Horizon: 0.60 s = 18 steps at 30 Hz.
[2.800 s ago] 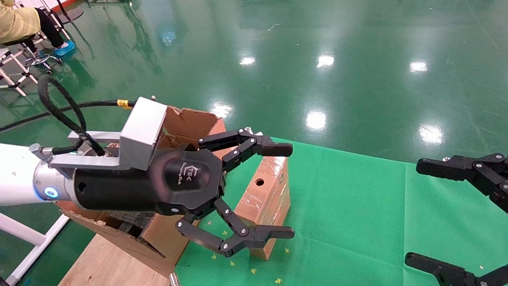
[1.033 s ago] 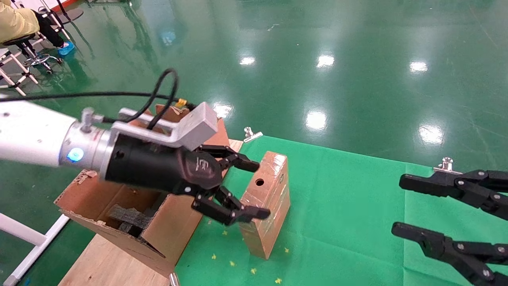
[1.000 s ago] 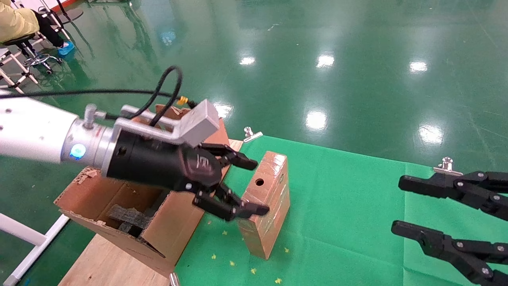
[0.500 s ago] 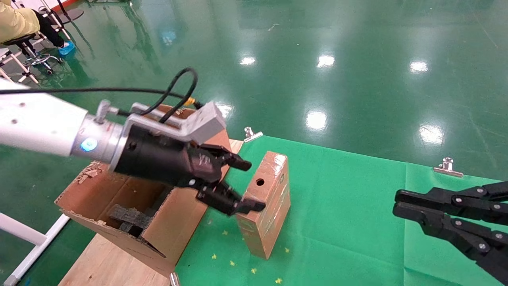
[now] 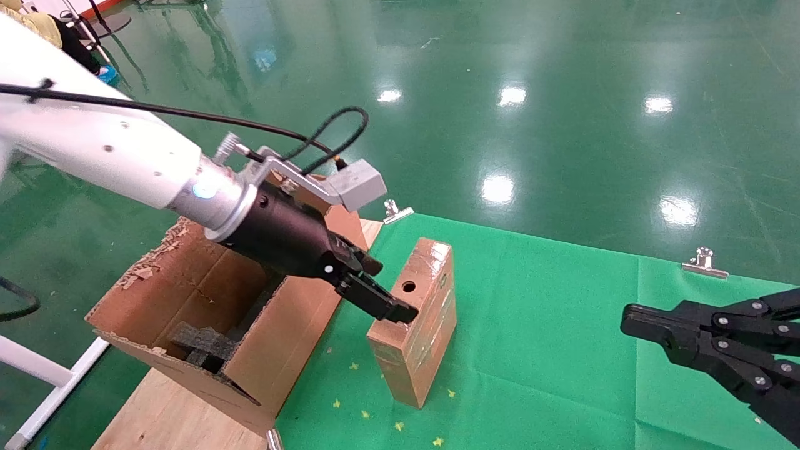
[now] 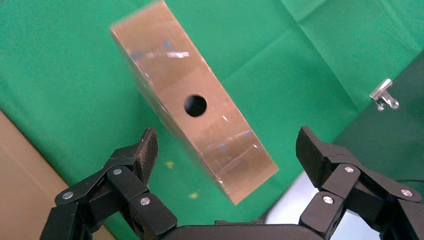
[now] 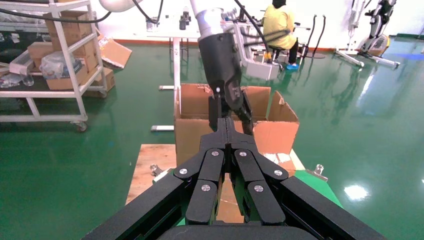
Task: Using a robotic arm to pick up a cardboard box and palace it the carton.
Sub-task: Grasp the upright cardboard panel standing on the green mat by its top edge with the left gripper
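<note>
The cardboard box point(image 5: 417, 325), slim, brown and taped, stands on edge on the green cloth point(image 5: 550, 325) with its round hole facing up. The carton point(image 5: 206, 325), large and torn with black foam inside, lies open just left of it. My left gripper point(image 5: 382, 299), on the white arm, tilts down over the box's hole end. In the left wrist view the box point(image 6: 200, 125) lies between the open left gripper's point(image 6: 227, 150) fingers, touching neither. My right gripper point(image 5: 632, 317) hangs shut and empty at the right, also in its own view point(image 7: 227, 125).
A wooden board point(image 5: 169, 412) lies under the carton at the table's left edge. Metal clips point(image 5: 396, 212) point(image 5: 705, 262) hold the cloth's far edge. A white frame leg point(image 5: 37, 375) stands at the lower left. A shelf cart point(image 7: 60, 60) and a seated person point(image 7: 281, 25) are farther off.
My left arm has lowered its wrist and tilted the open gripper down over the box's top end. My right gripper has gone from open to shut.
</note>
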{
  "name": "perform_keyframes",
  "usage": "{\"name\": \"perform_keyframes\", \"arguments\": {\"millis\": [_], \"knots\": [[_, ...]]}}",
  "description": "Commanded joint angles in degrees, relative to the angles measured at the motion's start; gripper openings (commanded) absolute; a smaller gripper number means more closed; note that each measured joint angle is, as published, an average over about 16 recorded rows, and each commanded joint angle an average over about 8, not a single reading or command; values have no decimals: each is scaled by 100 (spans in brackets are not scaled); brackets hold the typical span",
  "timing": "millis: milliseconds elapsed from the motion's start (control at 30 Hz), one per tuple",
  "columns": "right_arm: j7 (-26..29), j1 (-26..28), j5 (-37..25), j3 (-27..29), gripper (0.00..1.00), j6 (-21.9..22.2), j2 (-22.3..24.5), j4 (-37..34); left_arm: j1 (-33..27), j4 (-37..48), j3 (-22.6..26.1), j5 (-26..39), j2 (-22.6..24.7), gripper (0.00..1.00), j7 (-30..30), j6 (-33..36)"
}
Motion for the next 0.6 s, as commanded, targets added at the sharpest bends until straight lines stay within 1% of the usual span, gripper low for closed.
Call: {"name": "perform_keyframes", "arguments": {"millis": [33,300,600], "knots": [[0,0,0,0,0,0,0,0,-108,160,224,0,94,100,-131,-4],[-1,1,1,-2,0,1,1,0,-364,686,867,31,488,100,-58,-40],[-2,1,3,-4,0,2,2,0,-495,1164,1332,44,871,100,182,-84]]}}
